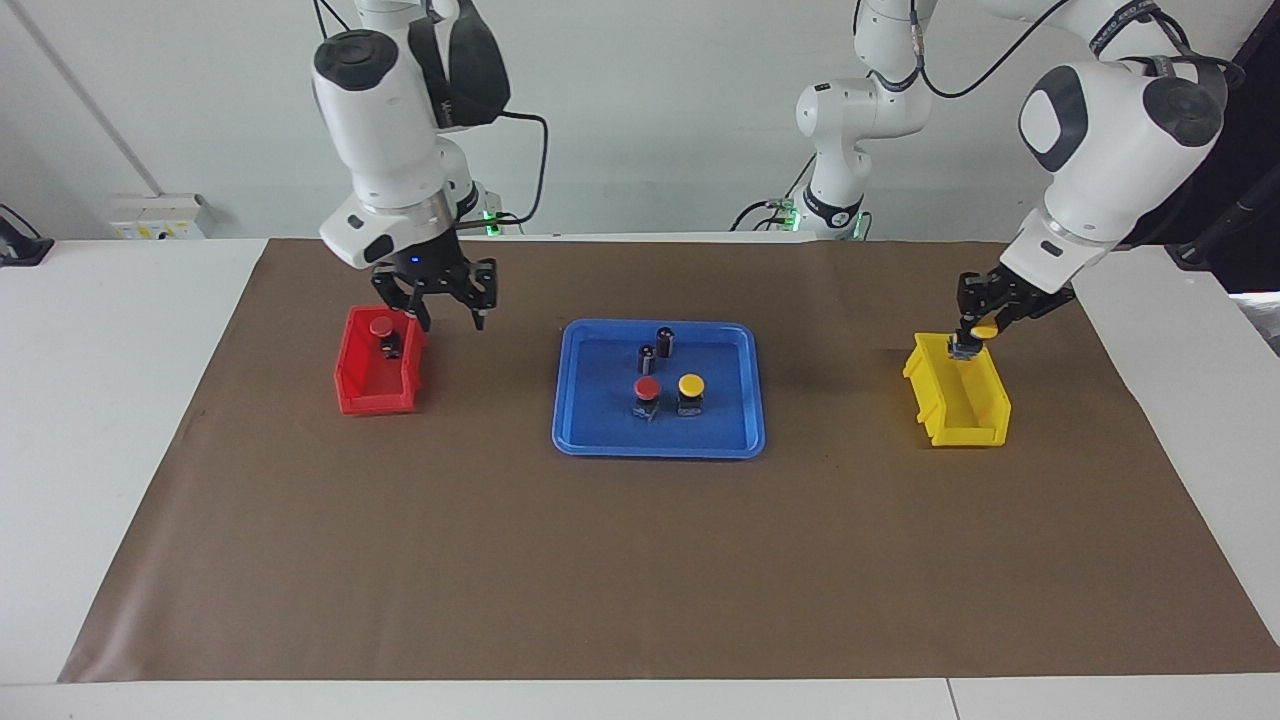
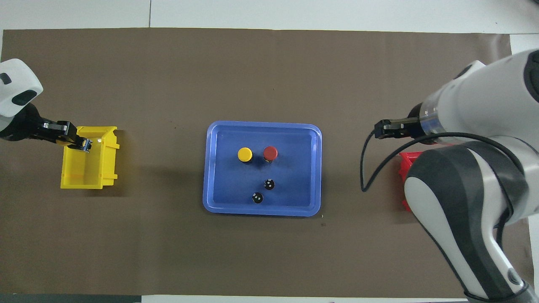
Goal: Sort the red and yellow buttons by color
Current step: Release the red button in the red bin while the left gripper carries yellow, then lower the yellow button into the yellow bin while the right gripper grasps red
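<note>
My left gripper [image 1: 973,337] is shut on a yellow button [image 1: 986,330] and hangs just above the yellow bin [image 1: 962,418], over the end farther from the robots; the overhead view shows this gripper [image 2: 81,143] over that bin's [image 2: 86,180] rim. A red button [image 1: 381,327] lies in the red bin [image 1: 372,402]. My right gripper [image 1: 450,312] is open and empty, raised over the mat between the red bin and the blue tray [image 1: 600,440]. On the tray stand one red button [image 1: 647,388] and one yellow button [image 1: 690,384], side by side.
Two dark cylinders [image 1: 665,340] [image 1: 647,357] stand on the tray, nearer the robots than the buttons. In the overhead view the right arm covers most of the red bin [image 2: 404,161]. A brown mat [image 1: 640,560] covers the table.
</note>
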You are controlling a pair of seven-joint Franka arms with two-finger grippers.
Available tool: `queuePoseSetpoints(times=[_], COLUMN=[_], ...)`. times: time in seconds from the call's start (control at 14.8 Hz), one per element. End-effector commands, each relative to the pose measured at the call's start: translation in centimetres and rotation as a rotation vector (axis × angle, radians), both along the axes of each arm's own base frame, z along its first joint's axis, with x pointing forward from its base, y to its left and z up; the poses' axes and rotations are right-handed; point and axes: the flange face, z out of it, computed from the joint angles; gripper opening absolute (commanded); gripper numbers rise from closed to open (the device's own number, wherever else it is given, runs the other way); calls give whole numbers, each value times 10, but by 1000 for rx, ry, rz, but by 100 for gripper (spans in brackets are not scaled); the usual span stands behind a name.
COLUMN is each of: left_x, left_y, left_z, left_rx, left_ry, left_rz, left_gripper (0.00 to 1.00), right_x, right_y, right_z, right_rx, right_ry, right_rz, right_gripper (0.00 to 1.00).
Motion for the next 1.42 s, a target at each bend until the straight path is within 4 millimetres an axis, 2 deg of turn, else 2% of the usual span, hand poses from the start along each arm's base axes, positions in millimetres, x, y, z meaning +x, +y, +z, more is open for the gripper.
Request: queuePoseSetpoints(times=[0.0,0.07,0.2,0.27,0.34,0.41,0.61,0.75,0.88,1.02,1.35], left_x=[-6,-8,-12,-14,-13,-15,-29,-33,-42,-44,-54], left_y=[4,8,25,26,28,34,37,33,29,28,34], left_z=[-10,-20,-50,-60,-65,-74,-107,-115,-131,-137,-147], left_rx=[3,4,16,15,17,24,23,22,21,20,20], left_ry=[-27,-10,-26,-34,-34,-21,-7,10,36,34,37], left_rz=[-27,-28,-22,-36,-45,-48,-37,-36,-35,-37,-33], left_gripper=[1,1,1,1,1,1,1,1,1,1,1], right_x=[38,40,29,28,24,19,7,-2,-15,-24,-32], right_y=[88,112,165,178,177,177,173,171,177,181,176], right_z=[-45,-61,-98,-113,-136,-144,-154,-163,-173,-182,-193], right_rx=[-6,-1,-44,-33,-46,-43,-55,-60,-39,-27,-21], right_ry=[31,22,-34,-57,-43,-39,-13,5,19,16,9], right_rz=[-57,-85,-67,-87,-86,-82,-82,-81,-83,-75,-68], right_gripper=[72,72,74,74,74,74,74,74,74,74,73])
